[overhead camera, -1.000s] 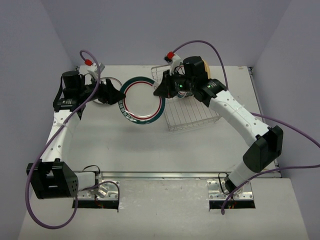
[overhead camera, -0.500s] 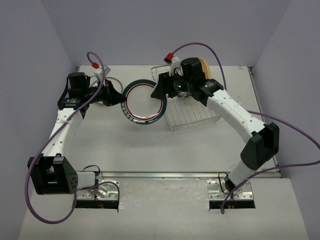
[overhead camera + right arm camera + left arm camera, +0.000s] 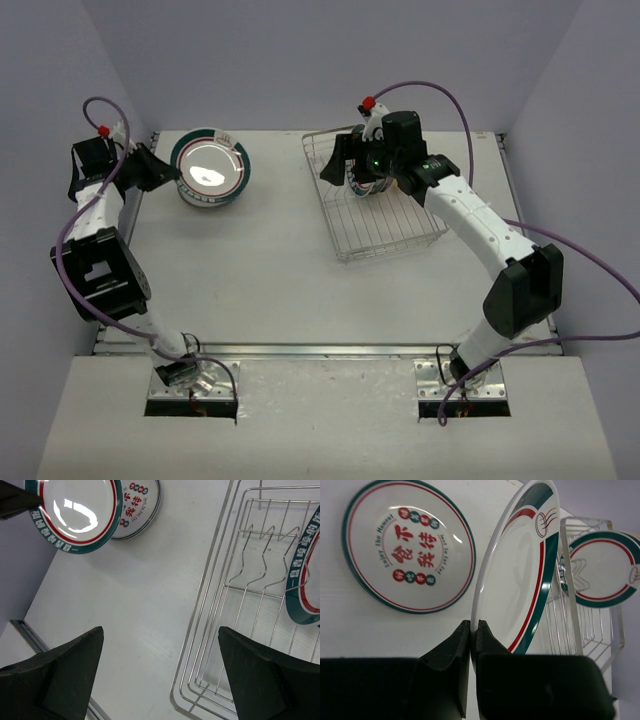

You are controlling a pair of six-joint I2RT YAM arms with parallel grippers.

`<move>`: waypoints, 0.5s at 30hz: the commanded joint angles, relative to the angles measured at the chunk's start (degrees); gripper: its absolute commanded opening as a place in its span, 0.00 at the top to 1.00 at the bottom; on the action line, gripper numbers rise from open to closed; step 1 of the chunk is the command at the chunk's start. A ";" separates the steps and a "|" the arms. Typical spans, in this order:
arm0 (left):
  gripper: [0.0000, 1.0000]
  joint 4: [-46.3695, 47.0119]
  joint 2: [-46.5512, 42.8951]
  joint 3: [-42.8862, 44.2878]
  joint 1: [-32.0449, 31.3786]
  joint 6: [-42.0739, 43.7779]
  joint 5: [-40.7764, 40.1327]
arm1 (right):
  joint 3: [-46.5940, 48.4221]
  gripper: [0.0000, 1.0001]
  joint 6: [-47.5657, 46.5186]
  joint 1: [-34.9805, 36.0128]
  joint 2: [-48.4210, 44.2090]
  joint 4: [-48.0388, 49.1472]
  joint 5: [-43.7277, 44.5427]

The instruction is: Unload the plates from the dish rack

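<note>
My left gripper [image 3: 471, 625] is shut on the rim of a white plate with a teal and red border [image 3: 520, 565], which stands tilted on edge. In the top view this plate [image 3: 210, 170] hangs at the far left of the table, held by the left gripper [image 3: 165, 172]. Under it a plate with red characters [image 3: 407, 545] lies flat on the table. My right gripper [image 3: 160, 635] is open and empty above the left side of the dish rack [image 3: 225, 605]. Another teal-rimmed plate [image 3: 302, 585] stands in the rack's prongs.
The wire dish rack [image 3: 385, 225] sits at the back right of the table, with the right gripper [image 3: 340, 165] over its left rim. Grey walls close in the table on the left, back and right. A metal rail [image 3: 320, 350] runs along the near edge.
The right gripper let go of the plate, opened wide and drew back over the rack. The left gripper shut on the plate's rim and carried it left, above the plate with red characters.
</note>
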 commanded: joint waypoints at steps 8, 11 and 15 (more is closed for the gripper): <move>1.00 3.47 13.87 11.39 1.35 -6.01 -5.38 | -0.87 0.04 0.04 -0.65 -2.94 1.93 1.28; 1.00 4.31 16.53 11.80 1.52 -6.42 -5.94 | -0.96 0.04 0.12 -1.11 -3.02 1.80 0.80; 1.00 4.46 19.73 12.91 1.62 -6.60 -6.95 | -0.94 0.04 0.13 -1.22 -3.03 1.47 0.31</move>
